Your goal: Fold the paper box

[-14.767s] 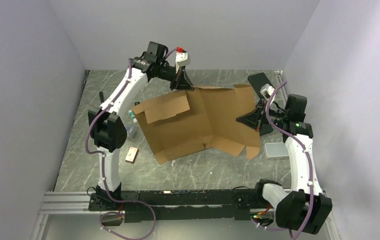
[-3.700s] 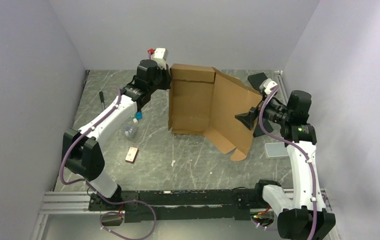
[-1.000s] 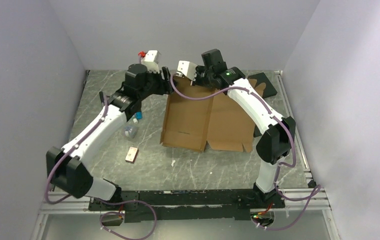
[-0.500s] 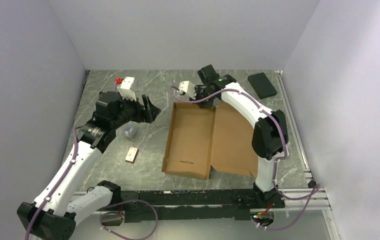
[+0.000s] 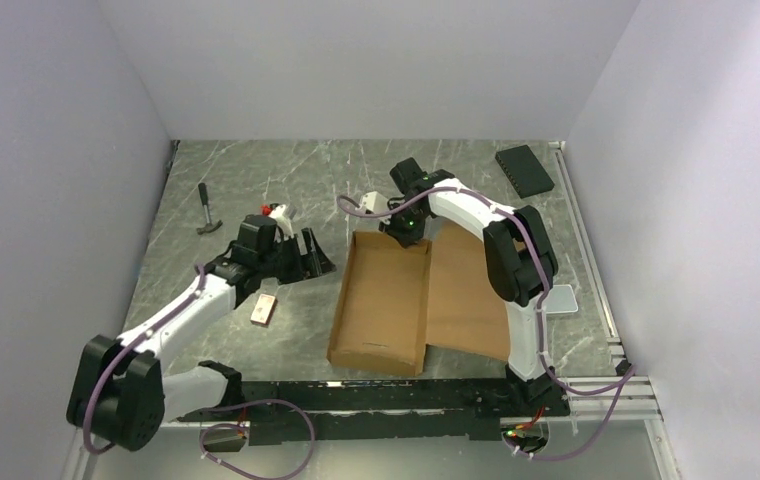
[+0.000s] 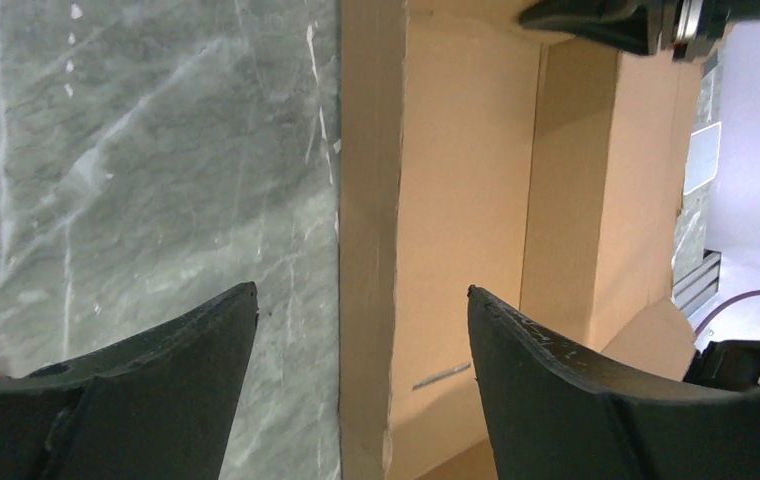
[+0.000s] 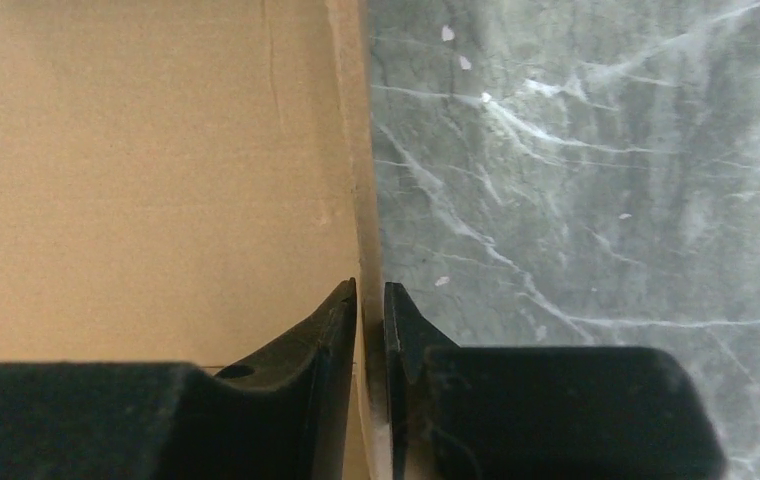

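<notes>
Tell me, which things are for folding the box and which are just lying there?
For the job: paper box; right gripper, pinching its far wall; left gripper, open.
Just lying about: small hammer; brown block; black slab; grey tray.

The left arm [image 5: 181, 310] is stretched low, the left fingers [image 6: 566, 400] spread wide; the right fingers [image 7: 286, 380] are pinched nearly together.

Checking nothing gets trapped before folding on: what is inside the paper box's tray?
Only bare brown floor and walls show inside the paper box. The right gripper straddles the far wall, hiding a little floor beneath it from above. Whatever lies under the box is covered.
</notes>
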Tool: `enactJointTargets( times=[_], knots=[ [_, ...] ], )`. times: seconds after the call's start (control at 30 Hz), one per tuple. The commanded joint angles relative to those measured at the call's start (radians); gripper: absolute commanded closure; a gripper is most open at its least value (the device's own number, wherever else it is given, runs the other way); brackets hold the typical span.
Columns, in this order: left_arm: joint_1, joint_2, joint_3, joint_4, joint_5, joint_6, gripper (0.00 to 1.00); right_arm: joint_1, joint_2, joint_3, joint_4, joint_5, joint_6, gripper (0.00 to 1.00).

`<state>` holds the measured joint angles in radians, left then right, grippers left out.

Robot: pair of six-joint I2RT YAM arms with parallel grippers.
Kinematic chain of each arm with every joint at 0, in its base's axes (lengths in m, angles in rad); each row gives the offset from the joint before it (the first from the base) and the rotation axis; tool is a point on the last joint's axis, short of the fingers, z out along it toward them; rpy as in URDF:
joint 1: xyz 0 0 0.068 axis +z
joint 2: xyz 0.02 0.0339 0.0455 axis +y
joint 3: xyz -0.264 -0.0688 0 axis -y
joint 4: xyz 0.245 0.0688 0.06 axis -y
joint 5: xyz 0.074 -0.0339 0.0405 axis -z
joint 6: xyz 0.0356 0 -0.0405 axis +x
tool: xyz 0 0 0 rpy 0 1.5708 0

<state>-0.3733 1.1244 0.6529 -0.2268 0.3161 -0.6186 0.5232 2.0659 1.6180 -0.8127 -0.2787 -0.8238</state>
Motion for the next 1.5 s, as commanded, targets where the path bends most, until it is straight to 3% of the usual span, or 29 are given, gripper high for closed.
enactJointTargets(
  times=[0.0,0.17,0.57,0.83,0.93,0.97,1.03,1.07,1.3,1.47],
  knots=[
    [0.004,0.094,0.063,0.155,0.055,-0.058,0.24,0.000,-0.041,-0.032,0.050,-0.048,0.022,0.78],
    [0.001,0.203,0.088,0.205,0.096,-0.079,0.36,0.000,-0.041,-0.043,0.071,-0.078,0.043,0.76],
    [-0.045,0.376,0.212,0.144,0.055,-0.050,0.49,0.000,-0.064,-0.032,0.095,-0.118,0.088,0.61],
    [-0.070,0.436,0.255,0.124,0.030,-0.044,0.52,0.010,-0.053,-0.067,0.194,-0.089,0.142,0.61],
    [-0.075,0.440,0.260,0.126,0.026,-0.045,0.54,0.024,-0.057,-0.104,0.255,-0.051,0.160,0.68],
    [-0.075,0.440,0.260,0.126,0.024,-0.046,0.54,0.030,-0.055,-0.115,0.268,-0.038,0.160,0.74],
    [-0.076,0.440,0.260,0.126,0.019,-0.046,0.55,0.043,-0.050,-0.140,0.295,-0.003,0.150,0.95],
    [-0.078,0.439,0.258,0.127,0.019,-0.046,0.56,0.047,-0.051,-0.156,0.313,0.010,0.146,1.00],
    [-0.079,0.464,0.268,0.144,0.042,-0.057,0.68,0.079,-0.057,-0.224,0.369,0.054,0.112,1.00],
    [-0.081,0.490,0.278,0.146,0.051,-0.053,0.71,0.080,-0.046,-0.199,0.337,0.023,0.123,0.97]
  ],
)
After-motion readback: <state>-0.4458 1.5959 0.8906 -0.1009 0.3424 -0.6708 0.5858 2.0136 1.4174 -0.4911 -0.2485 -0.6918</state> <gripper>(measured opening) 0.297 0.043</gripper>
